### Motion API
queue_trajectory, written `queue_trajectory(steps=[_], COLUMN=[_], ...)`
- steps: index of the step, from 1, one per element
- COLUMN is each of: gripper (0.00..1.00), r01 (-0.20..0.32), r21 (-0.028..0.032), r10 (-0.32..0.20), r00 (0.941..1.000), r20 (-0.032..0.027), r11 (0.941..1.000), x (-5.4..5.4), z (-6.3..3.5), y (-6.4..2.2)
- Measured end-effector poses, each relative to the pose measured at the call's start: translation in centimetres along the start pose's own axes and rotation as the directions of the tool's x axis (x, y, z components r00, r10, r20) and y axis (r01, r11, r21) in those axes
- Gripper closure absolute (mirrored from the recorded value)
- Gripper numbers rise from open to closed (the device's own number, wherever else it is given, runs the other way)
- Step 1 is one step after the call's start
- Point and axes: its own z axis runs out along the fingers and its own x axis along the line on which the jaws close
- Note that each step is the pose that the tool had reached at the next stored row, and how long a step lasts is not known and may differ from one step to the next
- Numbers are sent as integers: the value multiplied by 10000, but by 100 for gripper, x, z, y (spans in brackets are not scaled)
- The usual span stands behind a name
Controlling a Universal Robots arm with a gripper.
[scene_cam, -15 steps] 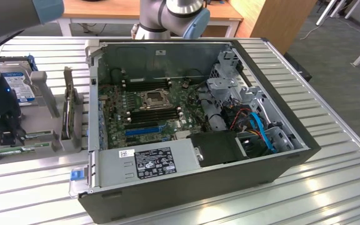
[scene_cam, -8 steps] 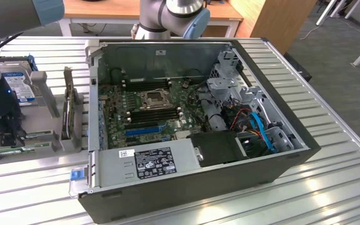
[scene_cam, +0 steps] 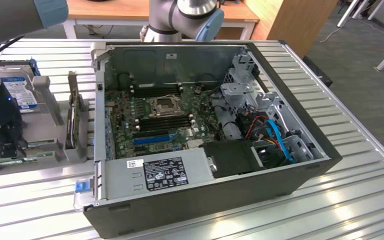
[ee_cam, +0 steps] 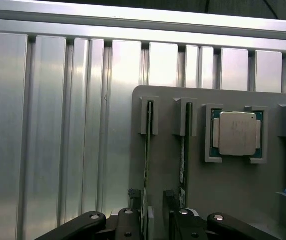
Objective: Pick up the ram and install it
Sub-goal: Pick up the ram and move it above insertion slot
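Note:
The ram (ee_cam: 147, 150) stands on its edge in a slot of the grey holder (ee_cam: 168, 105), a thin green stick seen from above. A second such stick (ee_cam: 184, 150) stands in the neighbouring slot. My gripper (ee_cam: 151, 196) is open, its two black fingers (ee_cam: 134, 194) on either side of the first stick's near end without pinching it. In the exterior view the gripper (scene_cam: 5, 149) hangs low over the green ram (scene_cam: 18, 161) at the holder's front, on the exterior view's left. The motherboard (scene_cam: 122, 132) with black memory slots (scene_cam: 166, 120) lies in the open computer case (scene_cam: 259, 195).
A square silver processor (ee_cam: 235, 132) sits in a pocket of the holder beside the sticks. A dark card (scene_cam: 78, 120) stands upright on the holder, with a hard drive (scene_cam: 15, 90) to its left in the exterior view. The case wall (scene_cam: 99, 100) rises right of the holder. The table (scene_cam: 38, 205) is ribbed metal.

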Motion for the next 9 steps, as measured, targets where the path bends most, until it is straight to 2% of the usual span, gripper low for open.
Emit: queue_trajectory(steps=[9], gripper=[69], r01=[0], r21=[-1], r10=[0], r00=[10000], r20=[0], r11=[10000], x=[6], z=[0], y=[-1])
